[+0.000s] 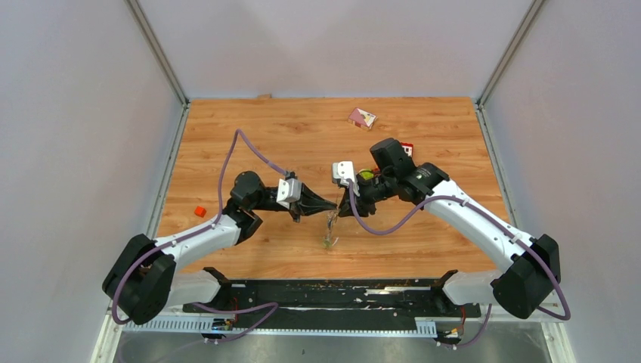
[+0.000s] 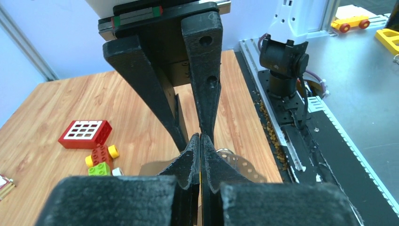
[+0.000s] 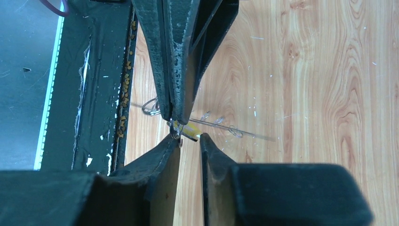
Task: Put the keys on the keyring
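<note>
Looking down from the top cam, both arms meet over the middle of the desk, left gripper and right gripper tip to tip, and the keyring dangles clear of the desk just under where they meet. On the left wrist cam the left jaws are pressed tight together, nose to nose with the other arm's fingers. A bit of the grey ring pokes out just behind them, so that looks like what they're pinching. The red block and toy car sit well off to the side. On the right wrist cam the right jaws are slightly spread with nothing clamped, and the yellow tag of one key sits right at the mouth of that gap. Can't spot the red-orange key anywhere. My worry: the tag is tiny and the ring hangs free, so if the right jaws catch only a corner it could twist out and drop, or the fingertips bump and knock the ring loose
</note>
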`<state>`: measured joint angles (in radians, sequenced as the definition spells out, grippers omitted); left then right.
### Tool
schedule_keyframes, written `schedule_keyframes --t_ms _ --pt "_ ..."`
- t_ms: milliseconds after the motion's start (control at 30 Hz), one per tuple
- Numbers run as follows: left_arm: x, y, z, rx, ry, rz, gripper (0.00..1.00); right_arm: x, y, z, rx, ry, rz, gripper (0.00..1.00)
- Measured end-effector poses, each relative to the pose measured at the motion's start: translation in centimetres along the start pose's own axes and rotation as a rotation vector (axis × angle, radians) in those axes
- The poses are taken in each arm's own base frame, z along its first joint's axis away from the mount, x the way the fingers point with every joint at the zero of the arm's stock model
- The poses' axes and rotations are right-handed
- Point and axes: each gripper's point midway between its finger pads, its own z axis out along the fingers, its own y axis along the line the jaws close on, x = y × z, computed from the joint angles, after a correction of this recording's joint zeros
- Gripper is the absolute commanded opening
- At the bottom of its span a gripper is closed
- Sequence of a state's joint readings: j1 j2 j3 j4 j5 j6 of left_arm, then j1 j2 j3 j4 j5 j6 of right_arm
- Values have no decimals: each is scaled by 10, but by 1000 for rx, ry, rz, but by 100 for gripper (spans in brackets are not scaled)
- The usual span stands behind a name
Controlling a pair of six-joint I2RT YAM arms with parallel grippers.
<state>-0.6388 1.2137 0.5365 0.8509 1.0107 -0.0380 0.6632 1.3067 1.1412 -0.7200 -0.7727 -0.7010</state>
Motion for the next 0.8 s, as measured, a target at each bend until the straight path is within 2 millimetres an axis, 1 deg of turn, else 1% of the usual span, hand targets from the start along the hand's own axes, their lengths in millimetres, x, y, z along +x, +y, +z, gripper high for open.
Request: schedule_keyframes --t_ms 100,200,267,400,500,600,800 --pt "-2 -2 0 10 -5 5 0 0 0 0 -2 -2 -3 38" --pt "-3 -4 -1 17 -8 9 0 -2 0 -2 5 -4 -14 42" --pt "-2 -5 -1 20 -7 9 0 -8 1 -7 21 -17 -34 41" --pt "-2 -6 -1 21 -8 9 0 -27 7 -24 61 -67 -104 37" --pt "-2 -6 -1 22 -8 7 0 -37 8 -32 83 -98 -141 36" --pt "-2 -6 -1 22 -8 3 0 -40 7 -32 86 -108 -151 36" --pt "-2 -6 -1 20 -8 -5 0 -35 5 -24 70 -107 -141 36"
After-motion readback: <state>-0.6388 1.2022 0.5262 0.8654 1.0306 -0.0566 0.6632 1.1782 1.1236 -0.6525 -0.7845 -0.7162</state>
